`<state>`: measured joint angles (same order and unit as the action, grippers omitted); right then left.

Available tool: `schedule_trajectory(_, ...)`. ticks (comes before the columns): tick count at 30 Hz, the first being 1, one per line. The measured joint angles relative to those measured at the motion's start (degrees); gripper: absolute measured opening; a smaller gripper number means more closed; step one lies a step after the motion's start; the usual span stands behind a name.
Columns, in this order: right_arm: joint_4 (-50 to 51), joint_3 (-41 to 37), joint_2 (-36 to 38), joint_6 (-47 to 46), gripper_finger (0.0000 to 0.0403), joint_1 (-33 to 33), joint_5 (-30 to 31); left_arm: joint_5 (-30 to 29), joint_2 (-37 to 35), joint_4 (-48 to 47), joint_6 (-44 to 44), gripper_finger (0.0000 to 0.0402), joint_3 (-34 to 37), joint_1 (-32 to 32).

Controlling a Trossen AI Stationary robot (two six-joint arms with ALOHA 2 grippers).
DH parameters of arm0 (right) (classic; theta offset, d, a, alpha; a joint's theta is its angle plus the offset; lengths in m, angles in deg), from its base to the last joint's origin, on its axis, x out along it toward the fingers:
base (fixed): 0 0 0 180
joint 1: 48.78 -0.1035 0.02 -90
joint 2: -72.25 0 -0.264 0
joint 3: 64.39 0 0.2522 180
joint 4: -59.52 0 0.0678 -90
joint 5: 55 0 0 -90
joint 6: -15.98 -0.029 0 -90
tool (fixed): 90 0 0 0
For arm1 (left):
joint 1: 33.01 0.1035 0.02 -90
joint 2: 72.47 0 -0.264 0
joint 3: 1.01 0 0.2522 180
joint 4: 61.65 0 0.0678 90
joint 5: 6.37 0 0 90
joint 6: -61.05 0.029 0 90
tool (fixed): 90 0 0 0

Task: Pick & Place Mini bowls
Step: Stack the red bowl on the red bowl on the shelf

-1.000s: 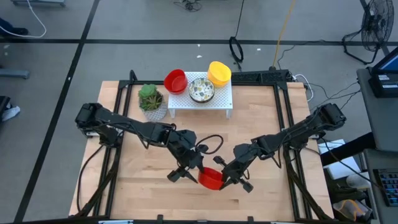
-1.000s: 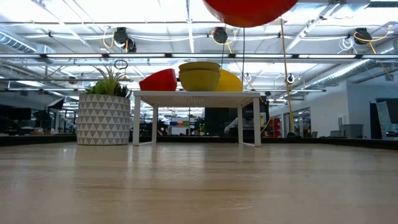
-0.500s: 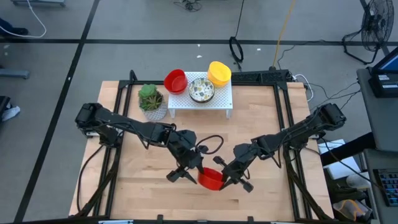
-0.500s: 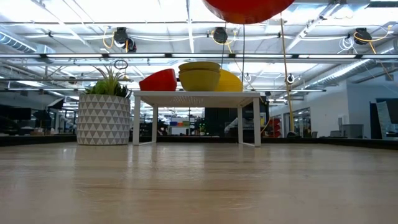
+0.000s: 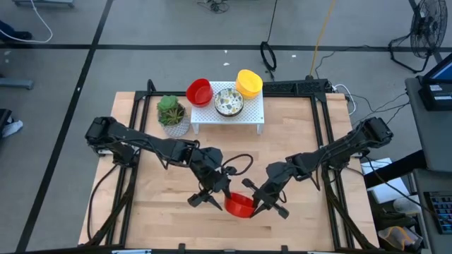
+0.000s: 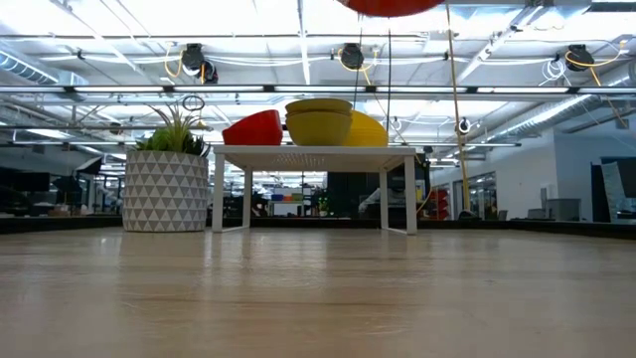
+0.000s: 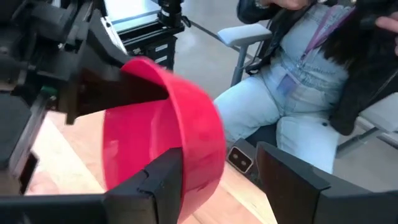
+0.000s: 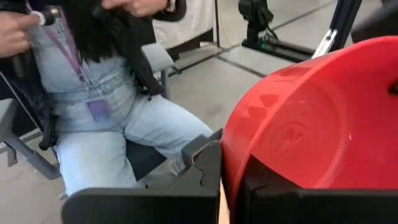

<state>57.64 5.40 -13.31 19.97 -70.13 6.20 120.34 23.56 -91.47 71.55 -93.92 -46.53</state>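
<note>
Mini bowls in two places: one red mini bowl [image 5: 240, 204] up in the air over the near middle of the tabletop [image 5: 296, 127], between the two claws; at least four more mini bowls on the white rack [image 5: 227, 116] at the far edge, namely a red one [image 5: 199, 92], a speckled one [image 5: 229, 103] stacked in another and a yellow one [image 5: 248, 82]. From above, left claw [image 5: 212, 196] and right claw [image 5: 263, 203] tight on either side of the lifted bowl, grip hard to make out at that range. Settled only by the wrist views: right claw [image 8: 230, 168] pinched shut on the bowl's rim, wall of the bowl wedged between its two dark fingers [image 8: 205, 180]; left claw [image 7: 217, 155] spread wide, one finger [image 7: 158, 186] just in front of the bowl's edge, the other well clear of it, gripping nothing. Seen level across the tabletop, only a red sliver of the lifted bowl's underside [image 6: 390, 6], cut off by the upper border, neither claw showing. Same view: rack seen side-on, speckled pattern not visible there, the bowls reading as red, dull yellow and yellow in a row; plant [image 6: 166, 179] in its patterned pot just beside the rack. Shown only in the wrist views: a seated person [image 7: 292, 99] in pale jeans beyond the tabletop's edge, upper body cut off.
</note>
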Motion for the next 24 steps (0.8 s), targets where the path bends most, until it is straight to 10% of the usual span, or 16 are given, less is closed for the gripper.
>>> schedule_trajectory(9, -3.34, 0.0, 0.02, 1.34, 0.0, -0.04, 0.01, -1.98, -0.04, -0.38, 4.2, 0.0192, -0.01, -0.07)
schedule_trajectory(18, -3.31, 0.0, 0.02, 2.37, 0.0001, -0.02, -0.51, 0.27, -0.02, -0.41, 4.97, 0.0024, -0.01, -0.15)
schedule_trajectory(24, -3.83, 0.0, 0.09, 4.24, 0.0032, -0.44, 0.5, 2.93, 0.0, -0.38, 4.88, 0.0016, -0.01, 0.15)
